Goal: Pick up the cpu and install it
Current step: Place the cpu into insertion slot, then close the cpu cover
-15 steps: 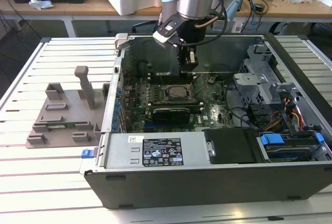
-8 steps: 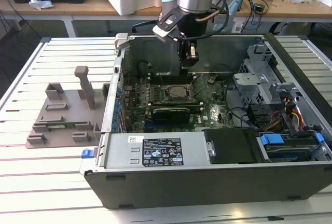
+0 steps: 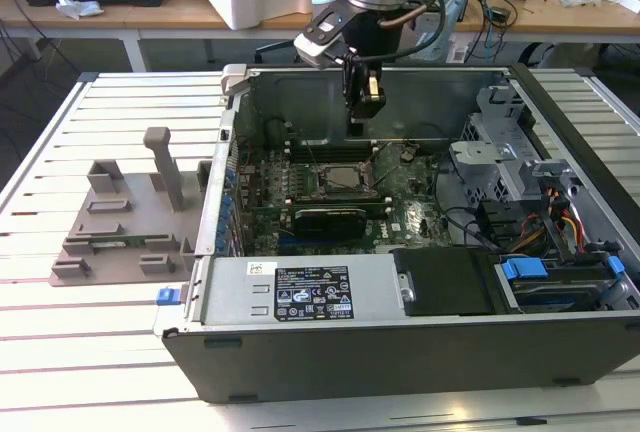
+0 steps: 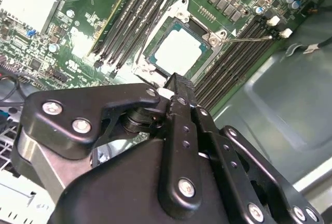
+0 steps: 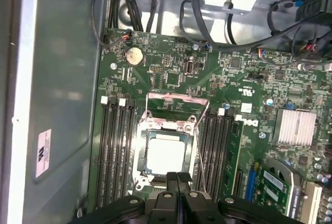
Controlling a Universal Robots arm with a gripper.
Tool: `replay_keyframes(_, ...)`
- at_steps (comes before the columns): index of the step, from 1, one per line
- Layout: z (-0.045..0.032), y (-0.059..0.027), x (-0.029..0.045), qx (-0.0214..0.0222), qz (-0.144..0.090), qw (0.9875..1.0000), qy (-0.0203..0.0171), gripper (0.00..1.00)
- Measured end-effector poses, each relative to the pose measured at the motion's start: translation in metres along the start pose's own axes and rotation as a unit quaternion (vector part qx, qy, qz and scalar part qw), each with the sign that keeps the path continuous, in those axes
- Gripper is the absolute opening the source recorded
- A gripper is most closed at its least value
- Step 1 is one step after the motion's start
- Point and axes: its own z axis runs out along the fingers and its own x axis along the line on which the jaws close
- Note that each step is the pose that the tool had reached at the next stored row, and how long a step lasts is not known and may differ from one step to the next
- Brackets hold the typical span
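Observation:
The cpu lies flat in its socket on the green motherboard inside the open computer case. In both wrist views its silver top plate shows clearly, and the metal load frame stands swung open. My gripper hangs a little above the socket, over the cpu's edge. Its black fingers are pressed together with nothing between them, and their tip sits just off the chip's near corner.
Memory slots flank the socket on both sides. A long black expansion card lies in front of it. A grey holder block with upright posts stands on the slatted table at the exterior view's left. Cables and drive bays crowd the case's right.

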Motion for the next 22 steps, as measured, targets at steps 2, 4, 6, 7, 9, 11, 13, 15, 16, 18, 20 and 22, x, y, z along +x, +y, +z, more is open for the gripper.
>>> replay_keyframes(2,-0.0055,-0.0003,-0.0003,0.0000,0.000,1.0000,0.0000,0.11)
replay_keyframes(4,-0.0102,-0.0007,-0.0005,0.0000,0.000,1.0000,0.0000,0.11)
replay_keyframes(6,-0.0103,-0.0006,-0.0005,-0.0001,0.000,1.0000,0.0001,0.11)
replay_keyframes(7,-0.0104,-0.0006,-0.0005,0.0000,0.000,1.0000,0.0001,0.11)
replay_keyframes(9,-0.0104,-0.0006,-0.0006,0.0000,0.000,1.0000,0.0000,0.11)
replay_keyframes(11,-0.0104,-0.0005,-0.0006,0.0000,0.000,1.0000,0.0000,0.11)
replay_keyframes(13,-0.0104,-0.0004,-0.0006,0.0000,0.000,1.0000,0.0000,0.11)
replay_keyframes(15,-0.0105,0.0005,-0.0007,0.0000,0.000,1.0000,0.0000,0.11)
replay_keyframes(16,-0.0108,0.0056,-0.0012,0.0000,0.000,1.0000,0.0000,0.11)
replay_keyframes(18,-0.0113,0.0128,-0.0020,0.0000,0.000,1.0000,0.0000,0.11)
replay_keyframes(20,-0.0117,0.0201,-0.0028,0.0000,0.000,1.0000,0.0000,0.11)
replay_keyframes(22,-0.0125,0.0333,-0.0039,0.0002,0.000,1.0000,0.0000,0.11)
